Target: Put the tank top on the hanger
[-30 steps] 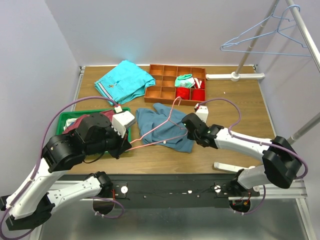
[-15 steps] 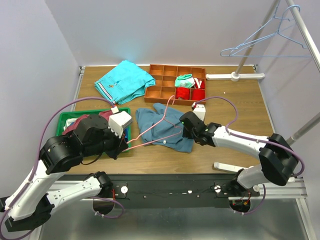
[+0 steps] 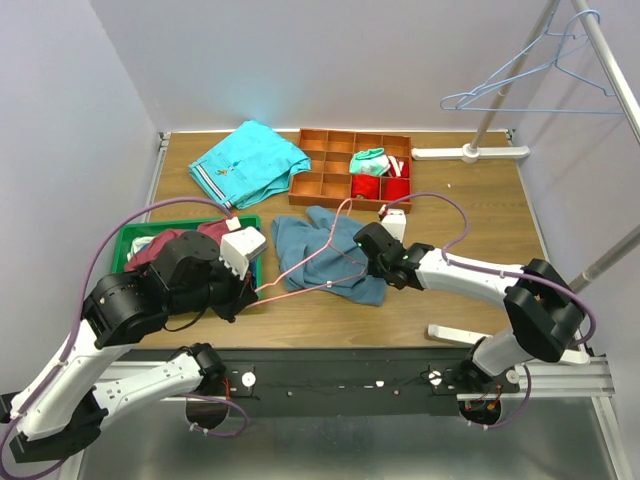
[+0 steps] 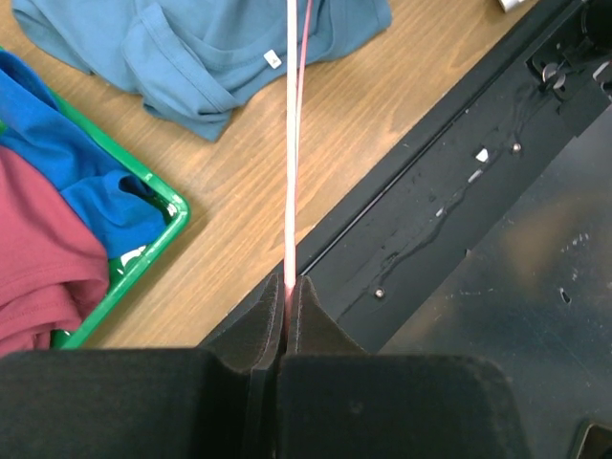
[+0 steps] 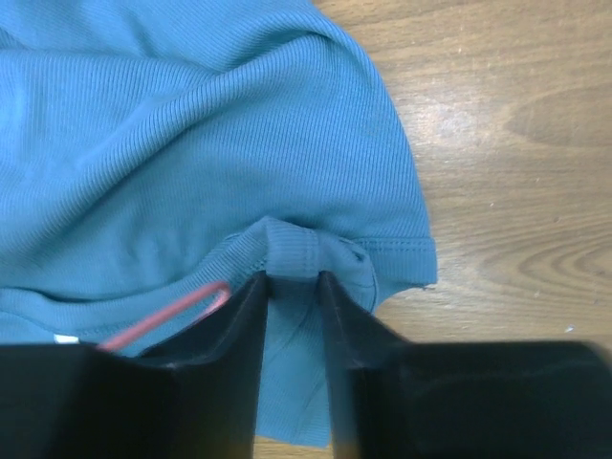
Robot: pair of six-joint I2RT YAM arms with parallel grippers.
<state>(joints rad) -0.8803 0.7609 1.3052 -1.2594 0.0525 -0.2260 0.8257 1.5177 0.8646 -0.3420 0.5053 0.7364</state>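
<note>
Tank top [image 3: 325, 255] lies bunched in the middle of the desk [image 3: 470, 200]. My left gripper [image 4: 288, 287] pinches the pink hanger [image 4: 292, 143] tight; my right gripper [image 5: 292, 282] is closing on the top's edge. Next, I think, I must pull that edge over the hanger's end.

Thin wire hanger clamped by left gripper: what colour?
Pink wire hanger; shows best in left wrist view.
</note>
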